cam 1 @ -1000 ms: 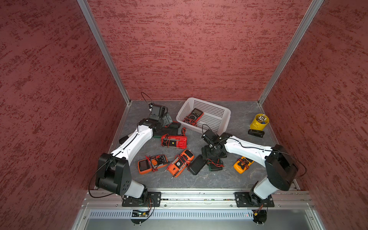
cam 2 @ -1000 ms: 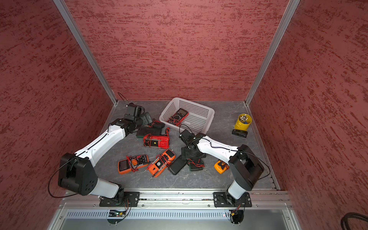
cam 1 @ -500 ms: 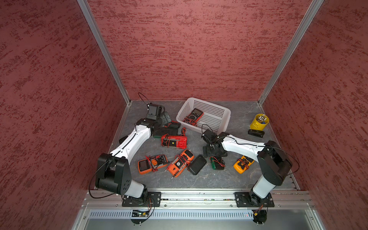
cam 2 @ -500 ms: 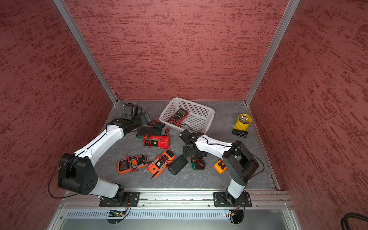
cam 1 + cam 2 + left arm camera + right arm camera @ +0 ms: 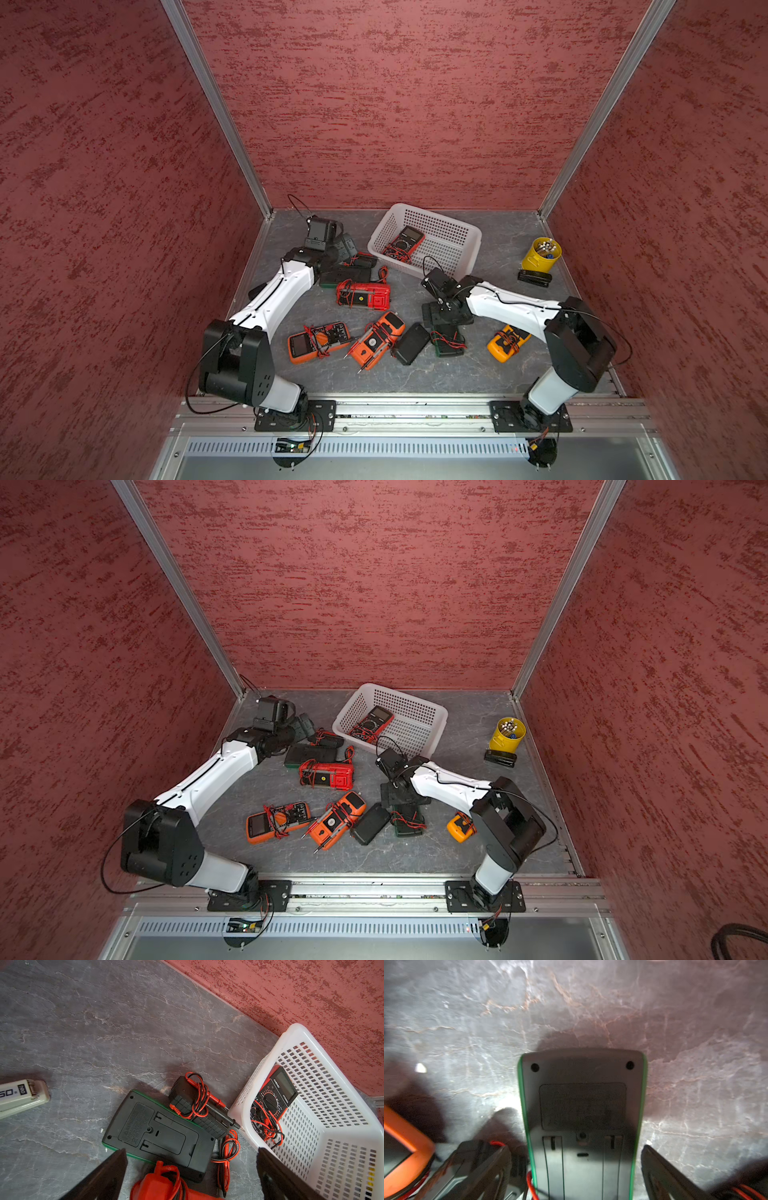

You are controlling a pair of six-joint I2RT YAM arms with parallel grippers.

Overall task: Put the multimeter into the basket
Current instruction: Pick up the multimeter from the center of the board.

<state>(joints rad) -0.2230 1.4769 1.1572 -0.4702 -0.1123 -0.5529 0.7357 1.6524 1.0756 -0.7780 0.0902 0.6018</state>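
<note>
Jaws spread wide astride the face-down green-edged multimeter (image 5: 582, 1095), which lies apart from the white basket (image 5: 384, 235), the right gripper (image 5: 576, 1147) should lower squarely and close on its long edges, clear of the red leads (image 5: 530, 1181).

The basket (image 5: 451, 245) is open from above; the half toward the yellow cup (image 5: 540, 254) is bare mesh, a red-black meter (image 5: 407, 243) with leads fills the other. Outside that crowded end sit a small black meter (image 5: 179, 1089) wrapped in leads, probes just beside the basket wall, and a face-down green-edged meter (image 5: 160, 1132). Bare table (image 5: 503, 266) runs between basket and cup.
</note>
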